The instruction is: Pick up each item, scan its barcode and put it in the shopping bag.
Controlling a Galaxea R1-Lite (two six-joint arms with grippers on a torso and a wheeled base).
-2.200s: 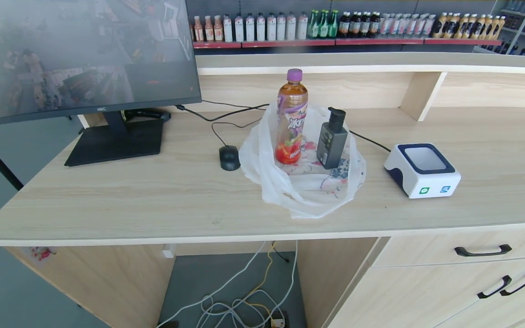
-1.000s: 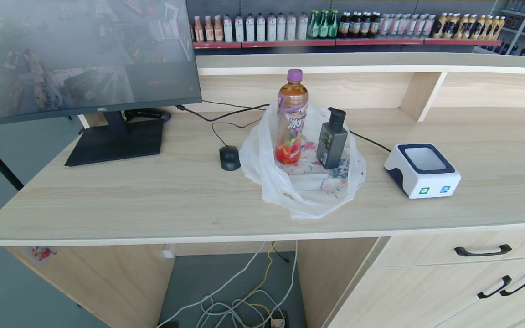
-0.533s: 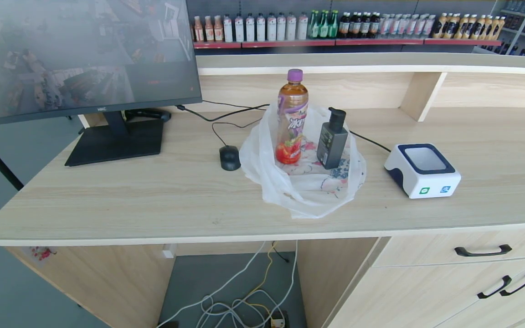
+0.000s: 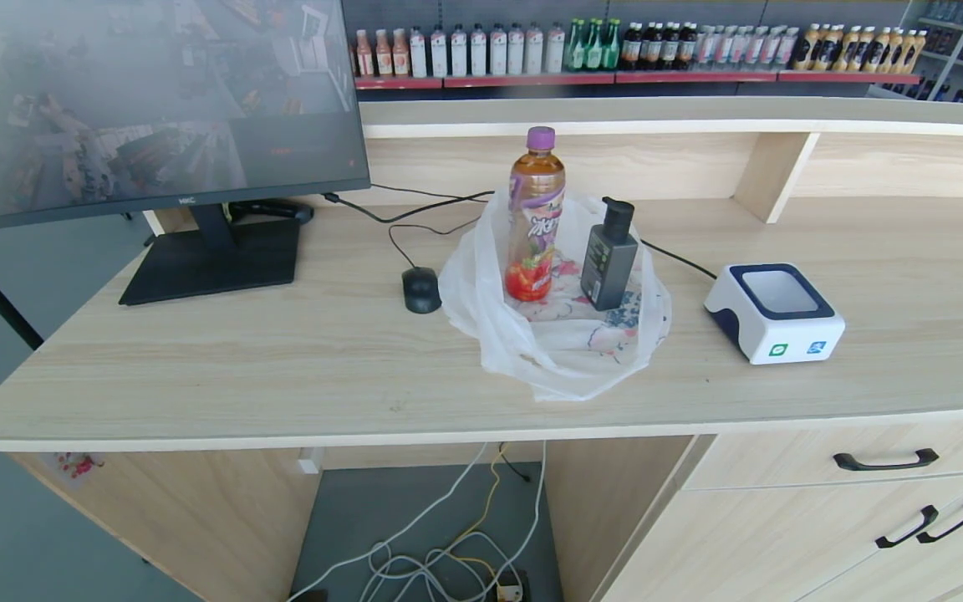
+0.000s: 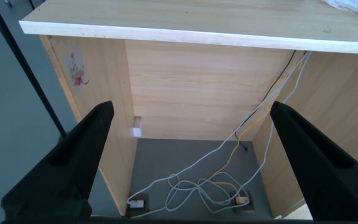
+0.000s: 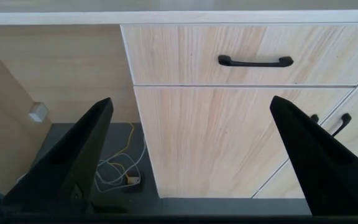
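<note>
A white plastic shopping bag (image 4: pixel 561 334) lies open on the wooden counter (image 4: pixel 281 359). Inside it stand an orange drink bottle (image 4: pixel 534 217) with a purple cap and a dark grey pump bottle (image 4: pixel 609 256), both upright. To the right of the bag sits a white and blue barcode scanner (image 4: pixel 773 311). My left gripper (image 5: pixel 191 162) hangs open below the counter's front edge, facing the leg space with cables. My right gripper (image 6: pixel 191 162) is open too, held low in front of the drawers (image 6: pixel 253 56).
A monitor (image 4: pixel 147 100) on a black stand fills the counter's left back, with a black mouse (image 4: pixel 420 289) beside the bag. Cables run across the counter and down to the floor (image 4: pixel 440 535). A raised ledge (image 4: pixel 682 113) backs the counter; shelves of bottles stand behind.
</note>
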